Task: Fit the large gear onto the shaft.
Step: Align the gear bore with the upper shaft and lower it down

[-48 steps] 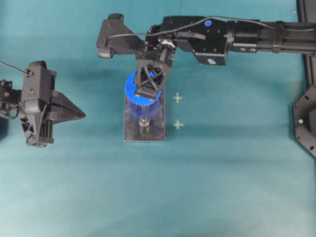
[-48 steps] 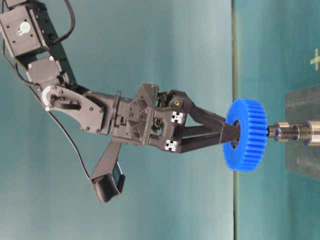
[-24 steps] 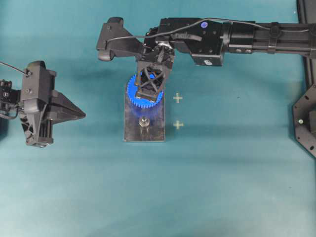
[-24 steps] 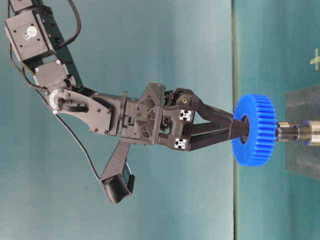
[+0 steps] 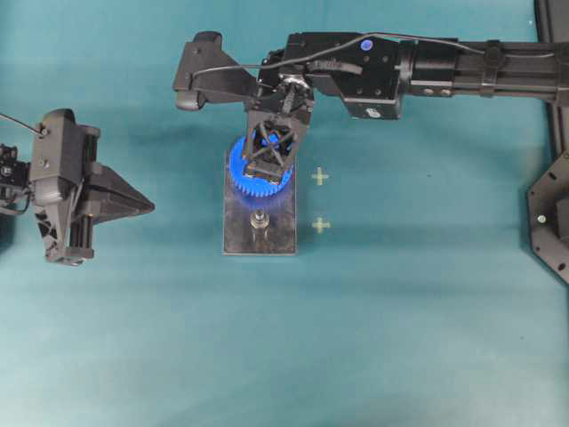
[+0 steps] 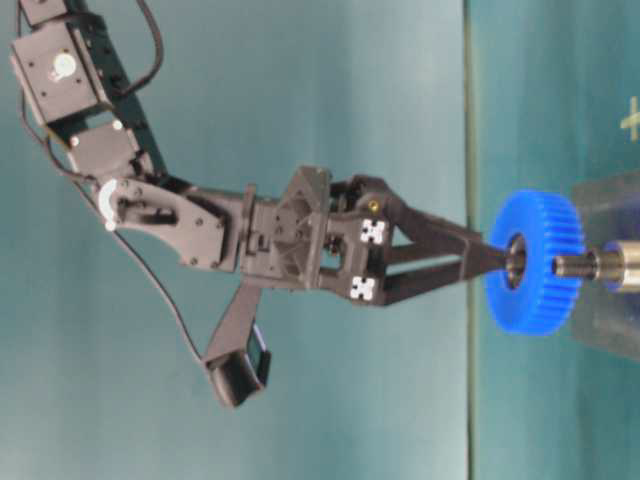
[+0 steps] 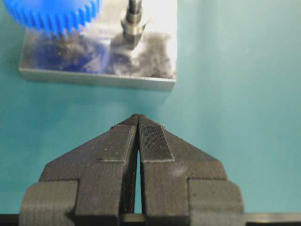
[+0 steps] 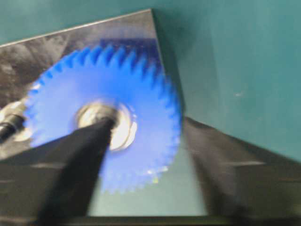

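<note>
The large gear (image 5: 238, 173) is a blue toothed wheel with a silver hub, hanging just over the far end of the grey plate (image 5: 280, 236). The shaft under it is hidden by the gear. My right gripper (image 5: 268, 167) stands straight above it, open. In the right wrist view one finger (image 8: 89, 141) lies over the hub of the gear (image 8: 146, 94), while the other finger (image 8: 221, 160) stands clear of the teeth. My left gripper (image 7: 138, 117) is shut and empty, left of the plate.
A second bare pin (image 5: 259, 221) stands upright on the near half of the plate, and shows again in the left wrist view as the pin (image 7: 133, 23). Two pale crosses (image 5: 320, 177) mark the teal table to the right of the plate.
The gear has gone down towards the plate with the right gripper. The right jaws have spread apart, and one finger has come off the gear's rim. The left arm stays put.
</note>
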